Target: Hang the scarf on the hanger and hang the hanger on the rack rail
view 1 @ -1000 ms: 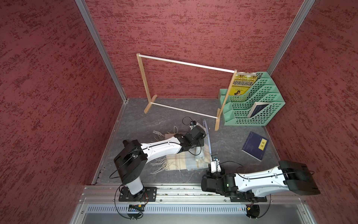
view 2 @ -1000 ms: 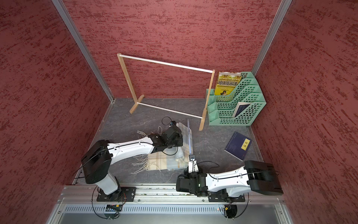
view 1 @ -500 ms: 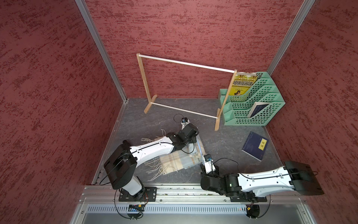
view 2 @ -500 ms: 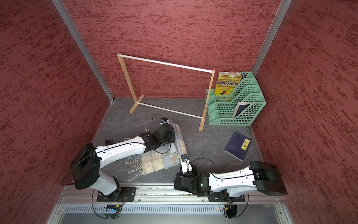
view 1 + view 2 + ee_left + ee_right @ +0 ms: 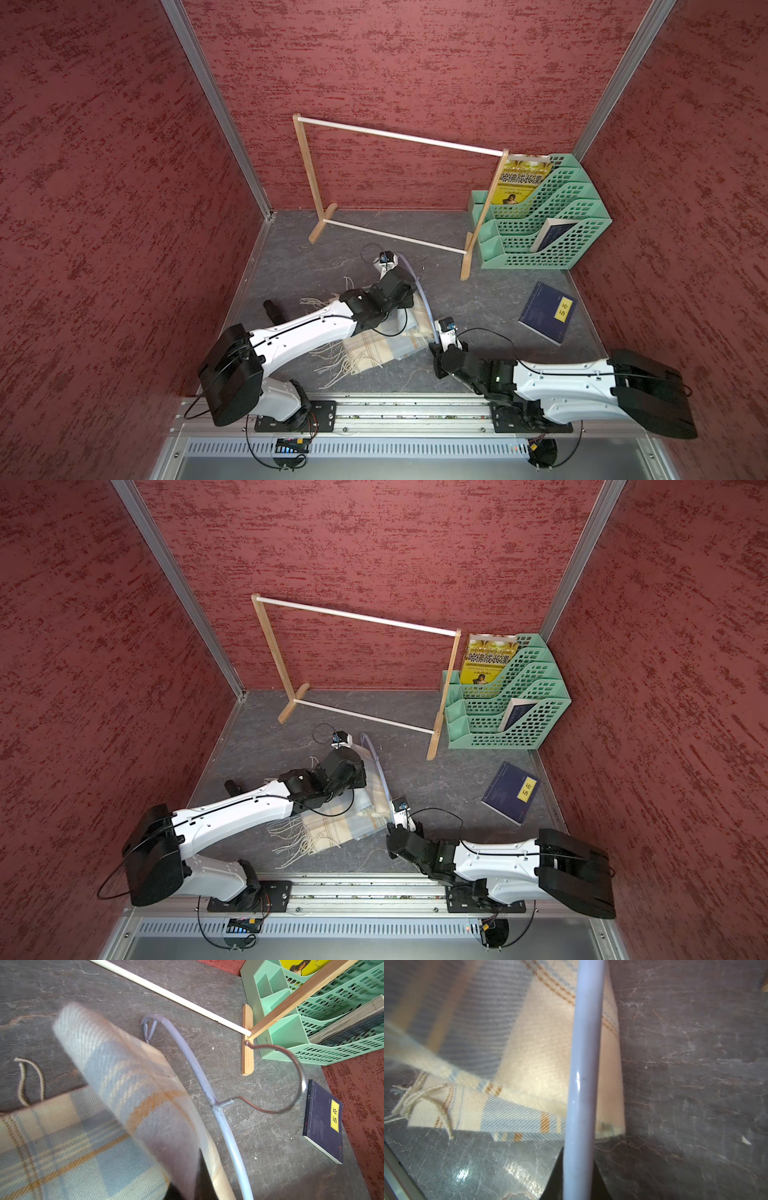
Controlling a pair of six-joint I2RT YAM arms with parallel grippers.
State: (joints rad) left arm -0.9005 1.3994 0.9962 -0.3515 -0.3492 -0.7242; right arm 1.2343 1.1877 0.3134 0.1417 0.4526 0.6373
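Scarf (image 5: pixel 374 345) status: most of it lies folded on the table (image 5: pixel 291 266) between my two arms, fringe toward the rail (image 5: pixel 395 409). One fold is up off the table, clamped in my left gripper (image 5: pixel 405 293). That fold sits right beside the hanger (image 5: pixel 207 1088), on the side away from its hook. My right gripper (image 5: pixel 578 1184) is clenched on one end of the hanger's arm. The bar runs straight out from between its jaws and across the cloth.

Change over the last second: my left arm has swung away from the blue book (image 5: pixel 548 311) and back toward the rack (image 5: pixel 399 137), dragging the fold with it. My right arm has followed the same way, so the hanger has shifted over too.

My read: the fold is being drawn along or across the hanger, so draping is under way, not done. The hanger isn't carrying the bulk of the cloth yet.

Can't confirm:
- whether the fold is over the hanger's arm or only next to it; the left wrist view is blurred there
- any lower bar on the hanger; none shows
- whether the hanger's far tip touches the table
- the left grip point itself: it's buried under cloth in the wrist view and under the arm in both top views
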